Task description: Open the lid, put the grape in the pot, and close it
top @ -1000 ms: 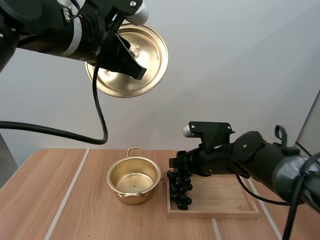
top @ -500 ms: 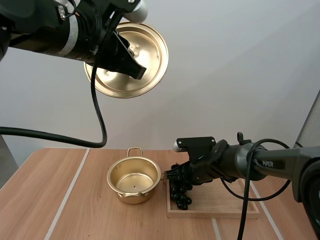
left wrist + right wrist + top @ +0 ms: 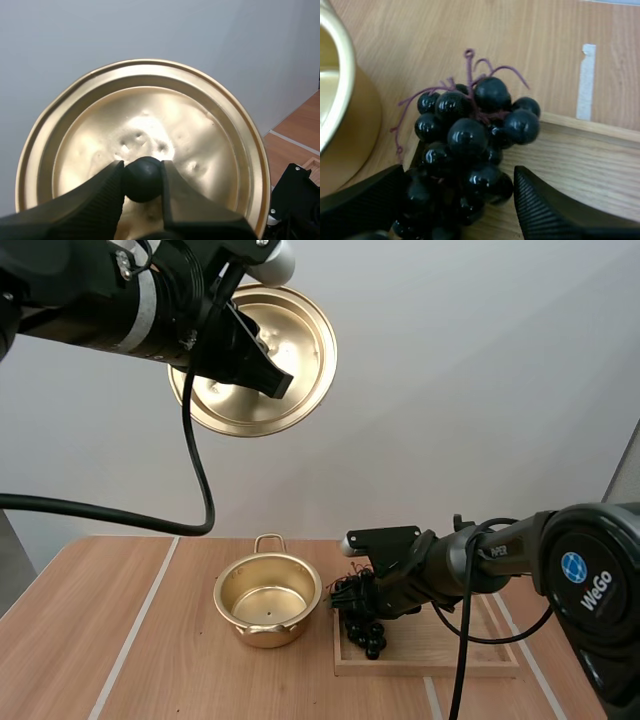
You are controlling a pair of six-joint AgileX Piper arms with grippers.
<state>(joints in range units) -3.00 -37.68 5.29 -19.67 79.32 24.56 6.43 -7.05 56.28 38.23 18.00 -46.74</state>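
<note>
My left gripper [image 3: 262, 358] is held high above the table, shut on the black knob [image 3: 142, 178] of the gold lid [image 3: 252, 362]. The left wrist view has both fingers [image 3: 102, 197] pinching that knob against the lid [image 3: 150, 120]. The open gold pot [image 3: 267, 598] stands on the table below. A bunch of dark grapes [image 3: 362, 623] lies at the left end of the wooden tray [image 3: 440, 645], close to the pot. My right gripper [image 3: 350, 597] is low over the bunch, open. In the right wrist view its fingers [image 3: 550, 210] stand either side of the grapes [image 3: 470, 142].
The pot's wall [image 3: 342, 120] is just beside the grapes and the tray's left rim. The tray's floor [image 3: 590, 170] to the right of the bunch is bare wood. Pale strips run across the wooden table [image 3: 130, 640].
My right gripper has moved left and down along the tray until its fingers straddle the grapes. The left arm and lid have stayed put.
</note>
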